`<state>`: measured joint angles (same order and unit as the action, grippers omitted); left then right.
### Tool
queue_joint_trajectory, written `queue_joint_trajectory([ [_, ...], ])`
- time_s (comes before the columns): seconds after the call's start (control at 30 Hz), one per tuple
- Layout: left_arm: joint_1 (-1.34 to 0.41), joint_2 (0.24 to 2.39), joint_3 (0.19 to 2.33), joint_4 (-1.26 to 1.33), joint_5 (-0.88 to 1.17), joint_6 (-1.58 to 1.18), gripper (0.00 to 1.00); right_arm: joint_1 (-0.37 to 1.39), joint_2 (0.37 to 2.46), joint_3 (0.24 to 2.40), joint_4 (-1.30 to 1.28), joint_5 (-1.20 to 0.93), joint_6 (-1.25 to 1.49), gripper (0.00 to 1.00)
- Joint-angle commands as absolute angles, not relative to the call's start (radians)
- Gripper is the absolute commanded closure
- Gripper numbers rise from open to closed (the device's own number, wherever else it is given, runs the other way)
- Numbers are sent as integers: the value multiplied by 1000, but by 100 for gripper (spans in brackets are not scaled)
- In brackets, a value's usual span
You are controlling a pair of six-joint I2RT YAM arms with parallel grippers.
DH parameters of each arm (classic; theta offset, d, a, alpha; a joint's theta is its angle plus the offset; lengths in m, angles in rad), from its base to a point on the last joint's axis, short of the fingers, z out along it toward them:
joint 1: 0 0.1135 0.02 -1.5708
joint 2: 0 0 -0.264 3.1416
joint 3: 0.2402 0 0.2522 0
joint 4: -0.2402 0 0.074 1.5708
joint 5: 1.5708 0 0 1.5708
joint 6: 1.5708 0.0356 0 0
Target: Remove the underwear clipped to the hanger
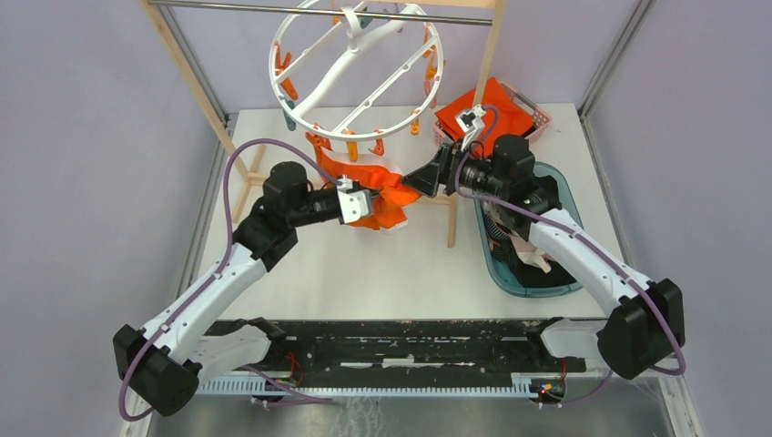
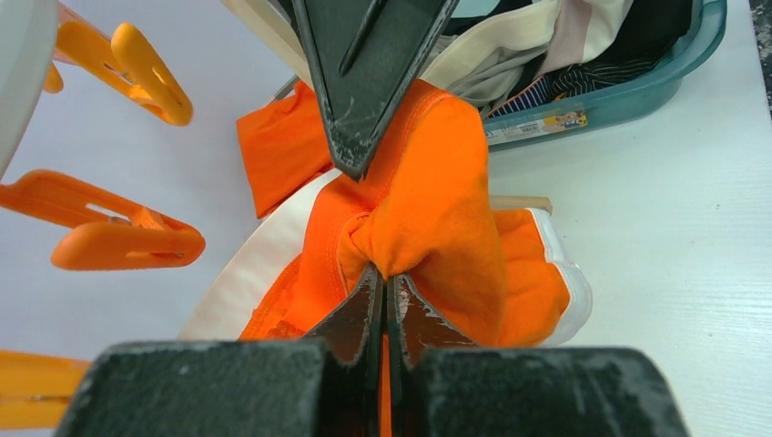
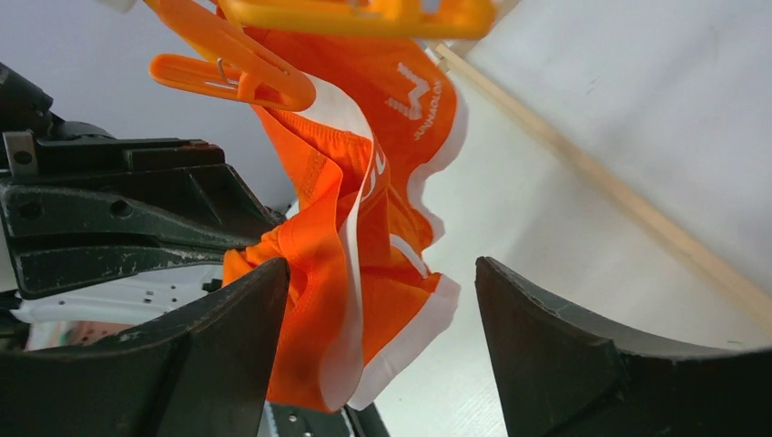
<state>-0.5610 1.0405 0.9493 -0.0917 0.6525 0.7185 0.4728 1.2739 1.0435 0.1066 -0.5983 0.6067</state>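
Top view: hanger [image 1: 357, 68] hangs off the metal bar [image 1: 319, 11] above the desk's far edge. Orange underwear [image 1: 387, 187] dangles under its near rim. Left gripper [image 1: 369, 208] and right gripper [image 1: 421, 179] meet at it from opposite sides. Teal tub [image 1: 560, 191] sits at the right edge, likely the drop spot.

Left wrist: left gripper [image 2: 384, 284] is clamped tight on a fabric bunch, probably to tension it against the peg.

Right wrist: right gripper [image 3: 382, 266] has jaws wide apart straddling the garment, gripping nothing. A peg [image 3: 238, 75] looks clipped on the waistband, so it isn't freed.
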Motion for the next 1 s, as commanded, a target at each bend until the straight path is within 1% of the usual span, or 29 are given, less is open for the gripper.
queue_joint_trajectory([
  [0.0,-571,1042,964,-21,653,683,97,481,1287,1026,304,-673,722,20],
  [0.23,-574,1057,967,-15,633,685,97,512,1301,1020,365,-739,741,36],
  [0.3,-575,1059,964,-14,626,690,97,513,1297,1021,365,-742,737,43],
  [0.33,-576,1060,964,-14,623,692,97,512,1296,1024,363,-744,734,48],
  [0.4,-577,1060,962,-14,615,693,97,512,1290,1038,342,-744,714,63],
  [0.5,-577,1053,955,-11,611,695,97,513,1279,1064,262,-711,645,97],
  [0.53,-577,1048,950,-11,610,696,97,513,1272,1070,231,-688,617,99],
  [0.67,-577,1017,926,-15,621,701,97,511,1258,1064,207,-645,558,99],
  [0.7,-578,1007,920,-26,629,709,94,510,1256,1062,207,-635,549,100],
  [0.77,-577,981,908,-54,655,732,82,507,1255,1060,206,-620,532,99],
  [0.97,-574,896,891,-159,694,805,55,482,1252,1065,199,-598,518,99],
])
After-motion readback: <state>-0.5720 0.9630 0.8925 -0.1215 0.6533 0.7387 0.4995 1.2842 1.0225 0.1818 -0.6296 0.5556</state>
